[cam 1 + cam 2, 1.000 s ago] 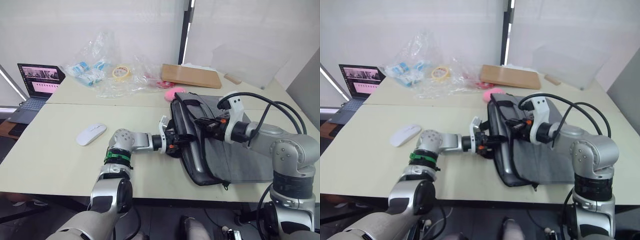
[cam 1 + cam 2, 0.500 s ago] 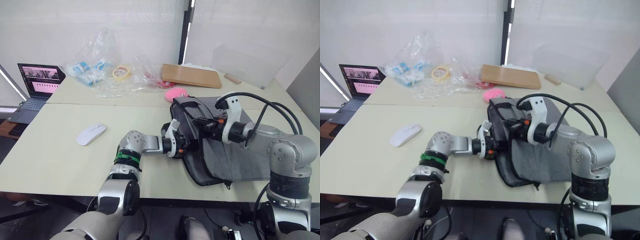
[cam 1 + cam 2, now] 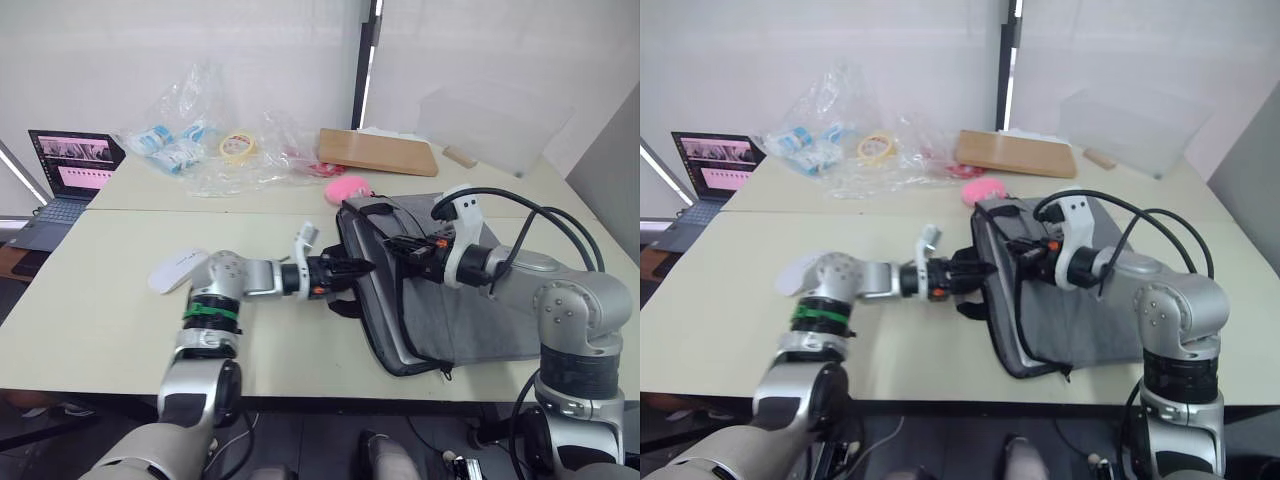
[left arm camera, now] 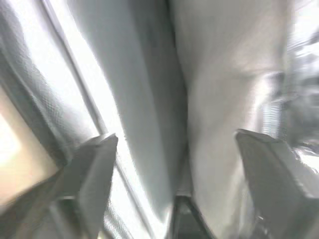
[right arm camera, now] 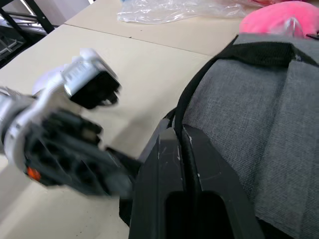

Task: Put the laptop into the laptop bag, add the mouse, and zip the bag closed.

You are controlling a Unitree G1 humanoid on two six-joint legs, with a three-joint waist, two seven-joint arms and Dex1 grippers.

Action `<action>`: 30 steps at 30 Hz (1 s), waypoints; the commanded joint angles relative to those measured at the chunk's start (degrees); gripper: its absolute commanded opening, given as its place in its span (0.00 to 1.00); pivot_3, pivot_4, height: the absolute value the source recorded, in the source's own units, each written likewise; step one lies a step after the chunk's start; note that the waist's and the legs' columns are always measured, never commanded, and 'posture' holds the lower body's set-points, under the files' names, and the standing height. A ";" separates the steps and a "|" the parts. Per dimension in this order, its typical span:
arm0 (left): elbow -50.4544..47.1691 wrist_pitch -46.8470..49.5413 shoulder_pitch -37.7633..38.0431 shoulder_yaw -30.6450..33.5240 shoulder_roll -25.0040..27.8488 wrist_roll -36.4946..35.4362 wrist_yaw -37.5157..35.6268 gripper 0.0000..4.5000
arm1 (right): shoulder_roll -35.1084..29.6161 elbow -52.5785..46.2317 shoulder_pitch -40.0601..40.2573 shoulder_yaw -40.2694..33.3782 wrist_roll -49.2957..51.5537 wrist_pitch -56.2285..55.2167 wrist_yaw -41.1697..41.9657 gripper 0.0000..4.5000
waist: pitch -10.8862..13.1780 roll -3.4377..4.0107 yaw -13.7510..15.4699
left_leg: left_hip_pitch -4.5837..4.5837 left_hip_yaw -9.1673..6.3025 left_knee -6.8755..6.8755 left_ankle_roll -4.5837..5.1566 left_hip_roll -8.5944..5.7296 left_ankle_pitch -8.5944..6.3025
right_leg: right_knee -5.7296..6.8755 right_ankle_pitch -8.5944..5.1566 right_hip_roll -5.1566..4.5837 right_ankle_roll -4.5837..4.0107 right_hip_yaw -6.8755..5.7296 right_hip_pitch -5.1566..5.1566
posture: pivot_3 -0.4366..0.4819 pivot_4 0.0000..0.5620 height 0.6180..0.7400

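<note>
While the right gripper [image 3: 402, 245] pinches the black edge of the bag [image 3: 470, 318] to hold its mouth up, a slip there could let the flap drop and close the way for the mouse [image 3: 172, 272], which lies on the table [image 3: 90, 320] beside the left forearm.

From the head views, the left gripper [image 3: 362, 268] sits at the bag's open side; the laptop [image 3: 385, 310] shows as a pale strip inside it. A pink ball [image 3: 348, 187] touches the bag's far corner, and a small dark laptop [image 3: 60, 180], tape roll [image 3: 237, 146] and board [image 3: 378, 151] lie well behind.

In the left wrist view, the fingers [image 4: 94, 174] stand wide apart, holding nothing, close against grey fabric.

In the right wrist view, the fingers [image 5: 164, 184] are closed on the bag's black edge; the left gripper is near and could knock it.
</note>
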 commanded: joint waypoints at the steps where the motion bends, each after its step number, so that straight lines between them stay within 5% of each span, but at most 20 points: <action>1: -6.68 -0.67 2.36 -2.36 4.76 -0.53 -4.87 0.85 | -1.05 -0.09 0.03 0.73 -1.11 -3.45 1.35 0.00 | 0.00 0.00 0.10 | 0.07 -0.02 0.00 0.00 -0.01 0.00 | -0.01 0.00 0.00 0.00 -0.02 -0.01 | 0.48 0.27 1.00; 13: -30.47 -21.57 22.89 -2.19 15.90 6.65 -5.22 0.85 | -2.98 1.55 4.20 13.38 -11.09 -16.17 6.93 0.00 | 0.00 0.01 -0.17 | 0.13 0.12 -0.05 -0.15 0.04 0.00 | -0.13 -0.01 0.05 0.00 -0.16 -0.06 | 0.48 0.27 1.00; 21: -41.63 -28.38 36.76 5.86 19.91 8.11 -0.62 0.85 | -1.28 2.75 6.07 17.72 -15.96 -21.51 8.17 0.00 | 0.00 0.01 -0.22 | 0.14 0.14 -0.10 -0.22 0.12 -0.01 | -0.14 -0.02 0.11 0.00 -0.18 -0.08 | 0.48 0.27 1.00; 30: -40.14 -35.30 41.96 11.76 25.82 6.26 -7.51 0.85 | -3.78 3.24 7.79 16.11 -15.29 -26.17 17.04 0.65 | 0.00 0.02 -0.13 | 0.17 0.26 -0.15 -0.25 0.13 0.00 | -0.13 -0.05 0.16 -0.04 -0.24 -0.04 | 0.48 0.27 1.00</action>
